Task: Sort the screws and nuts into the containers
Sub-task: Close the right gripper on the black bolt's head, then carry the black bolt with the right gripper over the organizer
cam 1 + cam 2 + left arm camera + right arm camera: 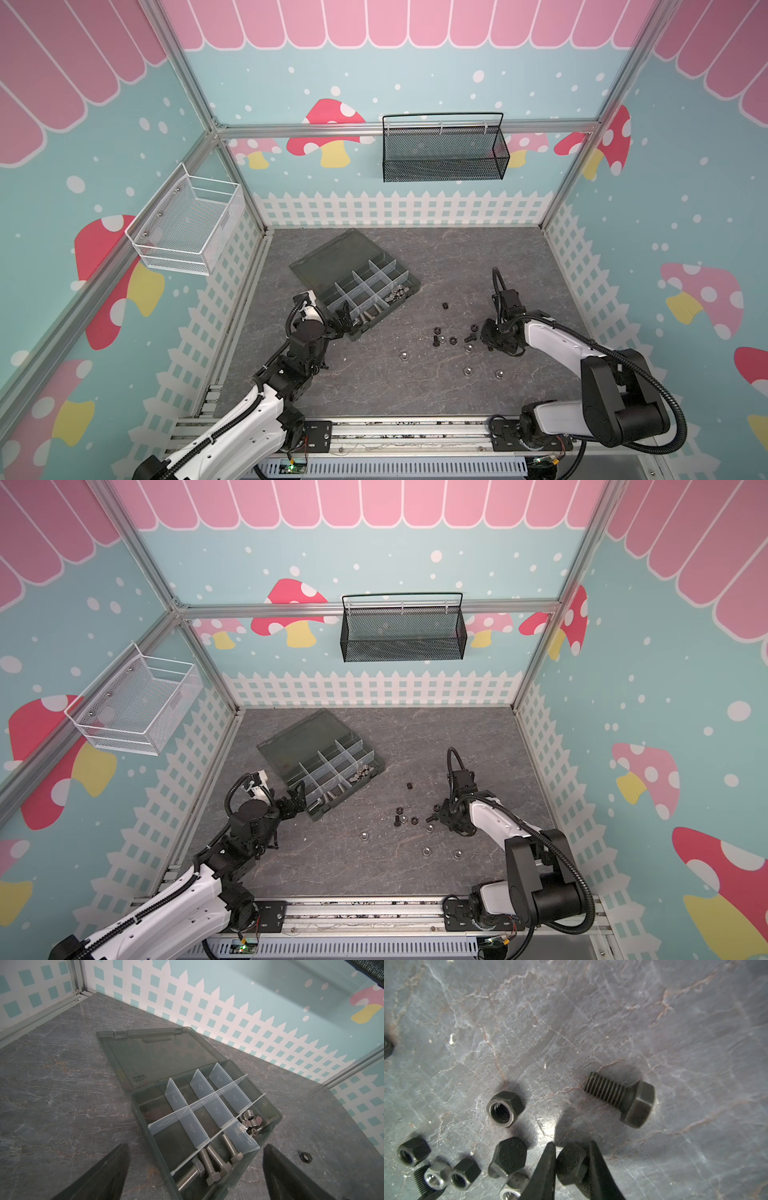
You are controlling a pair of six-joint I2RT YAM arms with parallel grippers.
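The dark grey organiser box [320,266] lies open, its lid flat beside the containers [141,1118]. One near compartment holds several silver screws [209,1159], and its neighbour holds silver winged nuts [250,1124]. My left gripper [343,318] hangs open over the box's near corner with nothing between its fingers. Black and silver nuts [444,336] and black screws lie loose on the floor to the right. In the right wrist view my right gripper [571,1142] is shut on the hex head of a black screw [571,1165]. Another black screw [623,1098] and a black nut [504,1108] lie close by.
A white wire basket [187,224] hangs on the left wall and a black mesh basket [444,149] on the back wall. Single silver nuts [402,356] lie scattered toward the front. A lone black nut [445,306] sits between box and pile.
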